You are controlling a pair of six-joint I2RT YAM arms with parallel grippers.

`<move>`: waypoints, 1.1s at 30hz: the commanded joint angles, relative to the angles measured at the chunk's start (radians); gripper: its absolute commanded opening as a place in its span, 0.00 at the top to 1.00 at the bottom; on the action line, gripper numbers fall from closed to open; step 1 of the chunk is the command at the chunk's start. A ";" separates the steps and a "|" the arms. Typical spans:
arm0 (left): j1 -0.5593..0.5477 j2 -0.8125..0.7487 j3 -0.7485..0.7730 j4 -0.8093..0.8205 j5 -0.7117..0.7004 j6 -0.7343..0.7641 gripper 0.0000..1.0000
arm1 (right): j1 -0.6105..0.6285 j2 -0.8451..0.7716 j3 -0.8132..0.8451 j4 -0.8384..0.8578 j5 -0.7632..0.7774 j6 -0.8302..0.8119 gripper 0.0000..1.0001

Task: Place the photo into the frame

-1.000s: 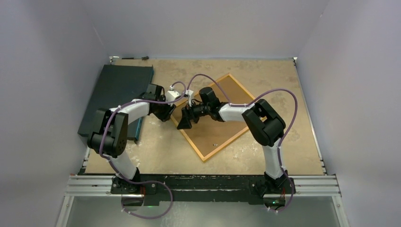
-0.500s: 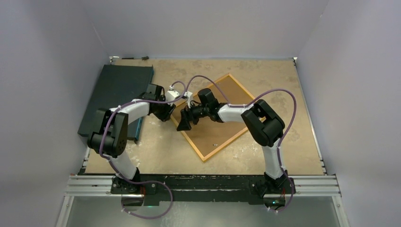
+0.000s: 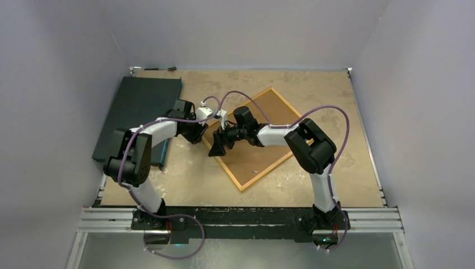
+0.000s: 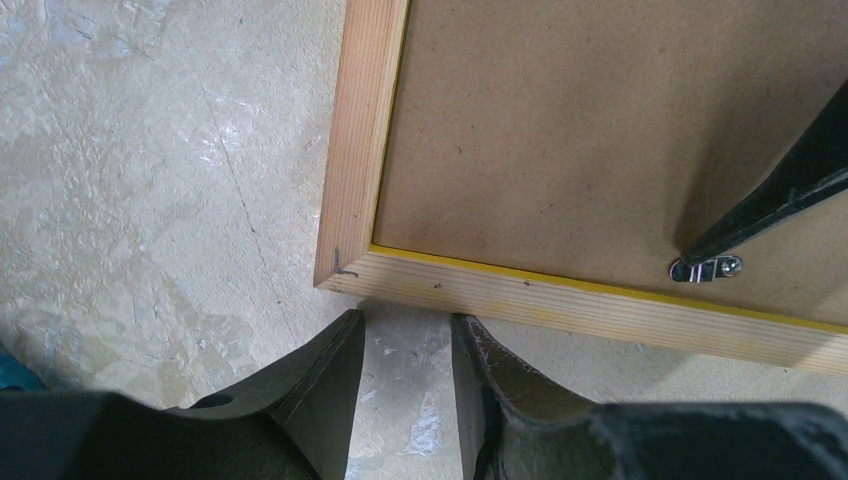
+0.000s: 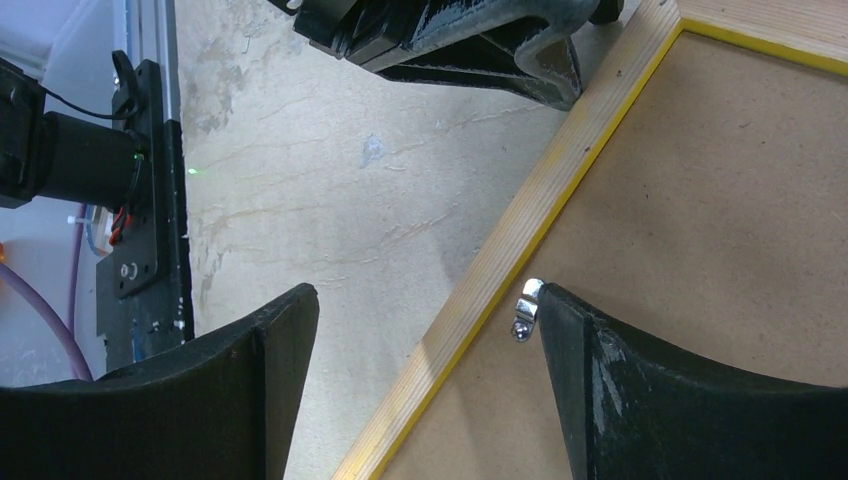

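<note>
Up close, the left fingers (image 4: 320,370) stand a little apart with only a narrow gap between them, holding nothing, their tips low over the tabletop (image 4: 150,200) just off one corner of the frame (image 4: 520,295). The right fingers (image 5: 270,350) are spread wide and also empty. They straddle one rail of the frame, and one tip rests right beside a small metal clip (image 5: 527,308) at the rail's inner edge. The frame lies face down and turned at an angle near the middle of the tabletop, its wood-toned back up and a thin yellow line showing along the inner rim. A plain brown backing board (image 4: 560,130) fills the opening. The photo shows in no view; it may lie under the board, but that cannot be told. A dark slab (image 3: 140,103) sits well apart at the far left. The step in hand looks to be working the clip with the right tip. To do it well, that tip should push the clip's free end sideways, flat along the board, with light pressure. The left fingers should brace against the corner so the frame does not slide or spin. Pressing down hard risks tipping the board or skidding off the small clip.
</note>
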 commanded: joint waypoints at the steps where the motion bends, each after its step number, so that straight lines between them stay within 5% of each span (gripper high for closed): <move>1: -0.001 0.012 -0.003 -0.016 -0.005 -0.001 0.65 | 0.013 0.014 -0.001 0.016 -0.042 0.001 0.18; 33: 0.000 0.032 0.001 0.001 -0.019 -0.025 0.66 | 0.025 0.046 -0.050 -0.013 -0.182 -0.042 0.28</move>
